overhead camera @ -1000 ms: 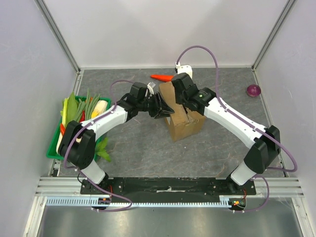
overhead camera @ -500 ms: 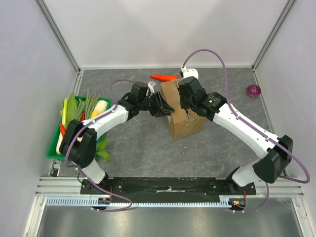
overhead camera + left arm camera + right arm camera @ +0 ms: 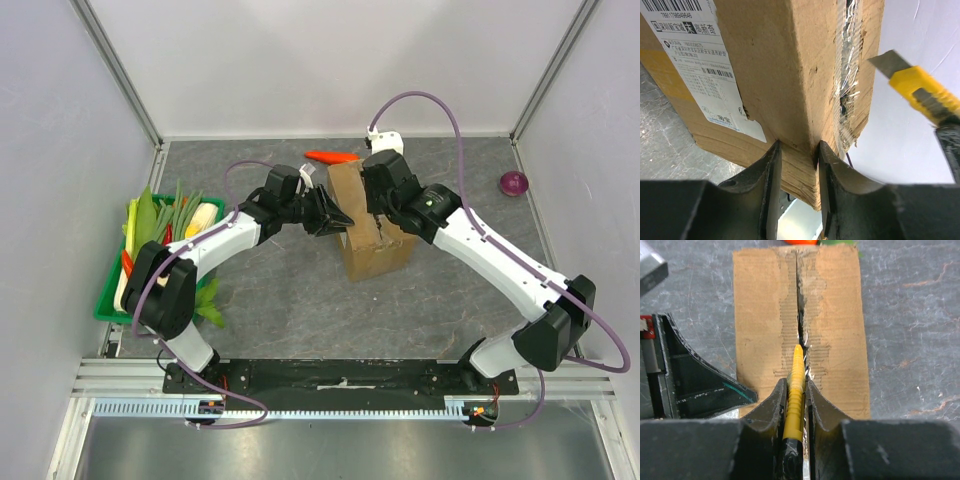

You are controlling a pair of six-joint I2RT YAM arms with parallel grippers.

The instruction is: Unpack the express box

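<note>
Step in hand: slitting the top seam, as we judge it. The express box [image 3: 372,238] stands mid-table on the grey table [image 3: 280,300], between the two arms, flaps not yet folded out. The label [image 3: 700,65] is on the side facing the left wrist camera.

Left gripper [image 3: 797,150]: fingers pinch a cardboard edge of the box near the top, one pad on each side and both touching. We read it as bracing the box.

Right gripper [image 3: 796,386]: pressed tight on a yellow utility knife [image 3: 796,371], blade forward. In the right wrist view the tip sits over the centre seam [image 3: 801,320], about halfway along. We cannot tell whether the blade is in the gap or just above it. The seam shows a dark slit with the paper skin torn off beside it, and the tape looks ragged in the left wrist view. So the cut seems partly made; how much tape is intact is unclear.

Next move calls for running the blade along the rest of the seam, shallow, with the left pinch kept firm so the box doesn't slide. Then the knife goes aside and the flaps get lifted.

Also there: a carrot [image 3: 328,157] just behind the box, a red onion [image 3: 513,183] far right, and a green tray [image 3: 104,300] of vegetables far left.
</note>
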